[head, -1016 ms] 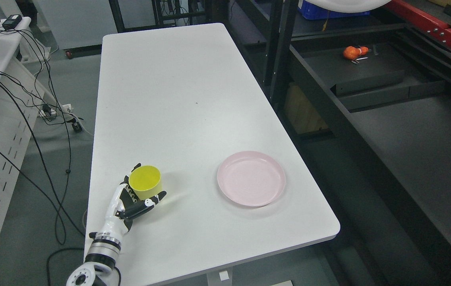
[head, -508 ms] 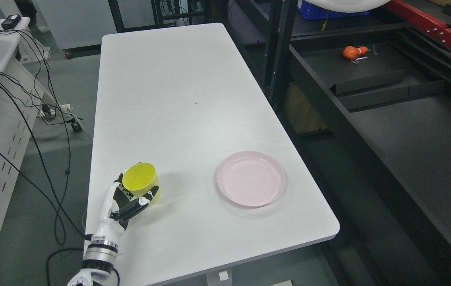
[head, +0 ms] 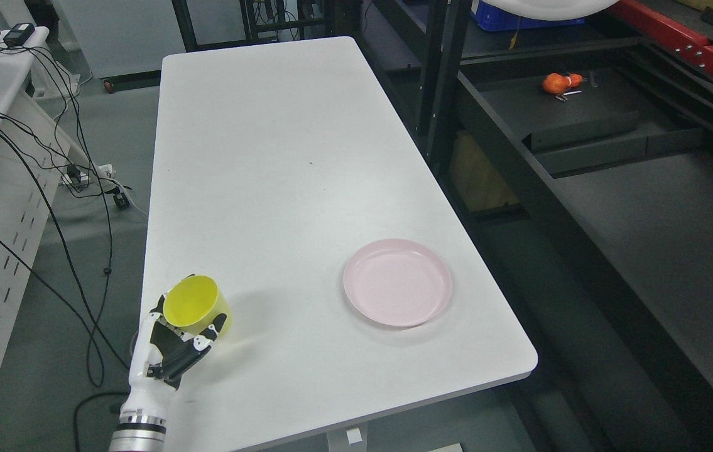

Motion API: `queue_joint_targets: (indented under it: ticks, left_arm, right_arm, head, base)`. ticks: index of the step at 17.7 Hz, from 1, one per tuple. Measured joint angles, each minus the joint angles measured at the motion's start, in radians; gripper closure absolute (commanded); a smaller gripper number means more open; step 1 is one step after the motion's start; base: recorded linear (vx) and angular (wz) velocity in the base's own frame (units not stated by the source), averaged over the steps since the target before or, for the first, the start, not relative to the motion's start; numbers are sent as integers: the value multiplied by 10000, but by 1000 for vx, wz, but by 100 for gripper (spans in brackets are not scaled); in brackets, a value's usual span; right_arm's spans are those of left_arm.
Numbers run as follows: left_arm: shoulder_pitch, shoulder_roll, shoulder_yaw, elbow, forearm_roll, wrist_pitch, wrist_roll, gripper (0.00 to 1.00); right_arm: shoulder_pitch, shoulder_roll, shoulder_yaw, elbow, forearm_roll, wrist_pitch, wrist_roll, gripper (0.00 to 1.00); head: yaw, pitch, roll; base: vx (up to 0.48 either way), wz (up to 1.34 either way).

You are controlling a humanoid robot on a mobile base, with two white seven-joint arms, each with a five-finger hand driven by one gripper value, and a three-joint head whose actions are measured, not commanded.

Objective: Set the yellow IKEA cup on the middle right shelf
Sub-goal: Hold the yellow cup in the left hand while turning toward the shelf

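Left hand [head: 171,345], fingers [head: 205,336] grasping the tilted yellow cup [head: 196,307] near the worktop [head: 281,157] edge; a loose grasp could drop it before the shelf.

A white table [head: 281,157] carries a pink plate [head: 397,282] near its right front corner.

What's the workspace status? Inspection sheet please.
Surface: white table, mostly bare.
Job's things: yellow cup, tilted, near the table's front left corner.
Clutter: pink plate, empty, front right of the table.
Grippers: left robot hand shut on the yellow cup; right not in view.
Cables: black cables on the floor at left.
Surroundings: dark shelving at right, orange object on it.
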Motion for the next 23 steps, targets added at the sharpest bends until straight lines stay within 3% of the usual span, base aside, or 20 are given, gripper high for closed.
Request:
queue_joint_targets:
  ticks: [11,23]
  left_arm:
    - [921,224,98,-630,99,-516,-12,100]
    - [1115,358,99,-927,111,-523,-11,100]
  right_arm:
    - [0,0,0,0,0,0,1,1]
    - [-1,0,0,-1,0,0,4,1]
  head:
    - [0,0,0]
    - [0,0,0]
  base:
    - [-36,31]
    - [-201,-73]
